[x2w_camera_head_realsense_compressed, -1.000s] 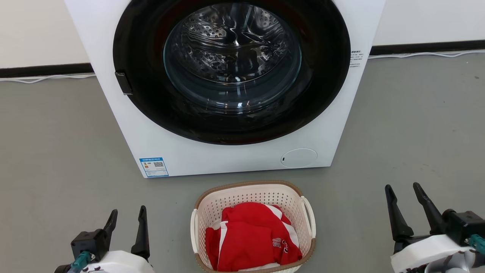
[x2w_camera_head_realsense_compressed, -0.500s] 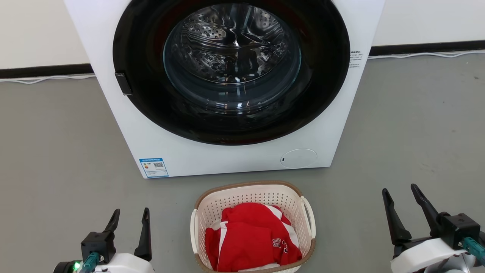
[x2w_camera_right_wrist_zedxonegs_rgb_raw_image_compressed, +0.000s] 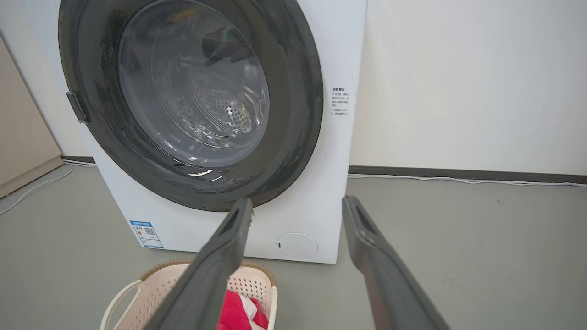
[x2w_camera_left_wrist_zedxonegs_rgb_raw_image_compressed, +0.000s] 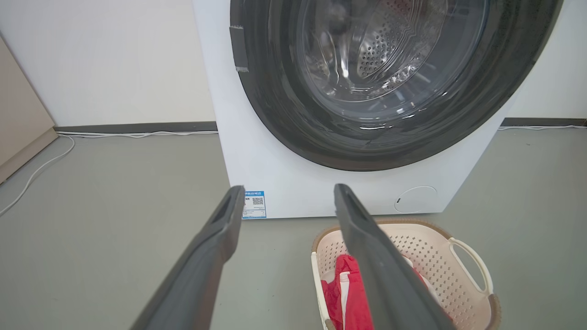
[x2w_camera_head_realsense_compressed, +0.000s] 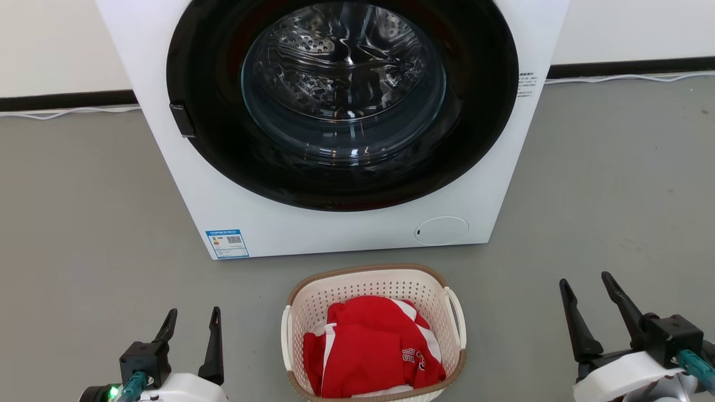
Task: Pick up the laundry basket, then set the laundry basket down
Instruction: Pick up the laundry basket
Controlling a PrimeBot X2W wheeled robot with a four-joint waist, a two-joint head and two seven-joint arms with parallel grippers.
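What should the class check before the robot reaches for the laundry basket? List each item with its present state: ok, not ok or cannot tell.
1. Left pincer open and empty: ok.
2. Right pincer open and empty: ok.
3. Laundry basket upright on the floor, between the two pincers: ok.
4. Both loop handles unobstructed: ok.
5. Red garment lying inside the rim: ok.
6. Clear gap to the washing machine: ok.
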